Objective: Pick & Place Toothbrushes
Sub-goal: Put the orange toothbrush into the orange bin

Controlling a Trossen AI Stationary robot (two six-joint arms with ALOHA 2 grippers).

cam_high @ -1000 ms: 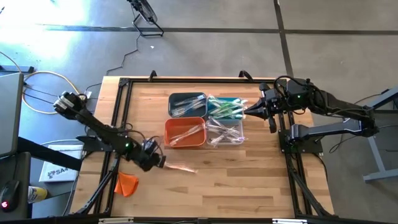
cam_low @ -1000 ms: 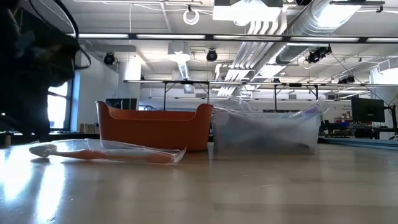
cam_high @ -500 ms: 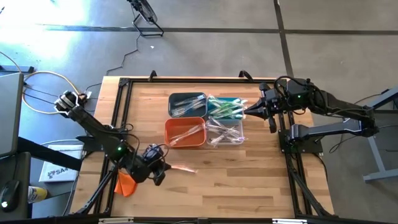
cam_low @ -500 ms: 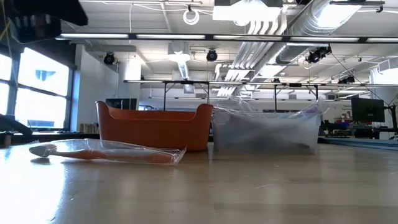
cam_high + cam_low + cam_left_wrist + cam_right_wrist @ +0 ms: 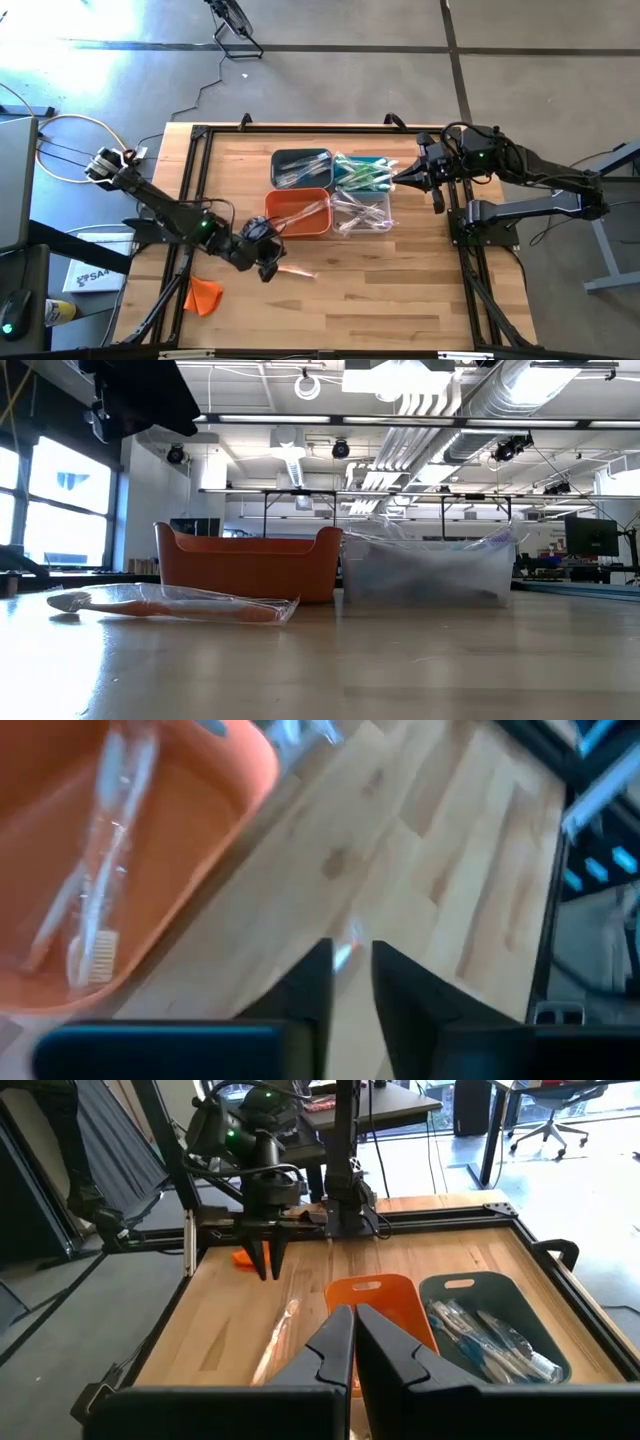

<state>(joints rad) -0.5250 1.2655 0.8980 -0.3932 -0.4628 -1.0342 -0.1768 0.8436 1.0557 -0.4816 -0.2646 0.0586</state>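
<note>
Your loose toothbrush [image 5: 170, 605] lies flat on the bench [image 5: 400, 290] in its clear wrapper, just in front of the orange bin [image 5: 297, 212], long axis running left to right across the bench, head toward the left arm's side in the low view. From above, the left gripper [image 5: 268, 264] covers one end of it, so you only see the pale tail poking out. Its fingers [image 5: 310, 990] stand slightly apart with nothing between them (the wrist view shows bare wood and a glint of wrapper in the gap). More toothbrushes [image 5: 360, 175] lie in the four bins, only a couple of them in the orange one. The right gripper [image 5: 400, 178] waits by the teal bin [image 5: 364, 172], fingers together.
</note>
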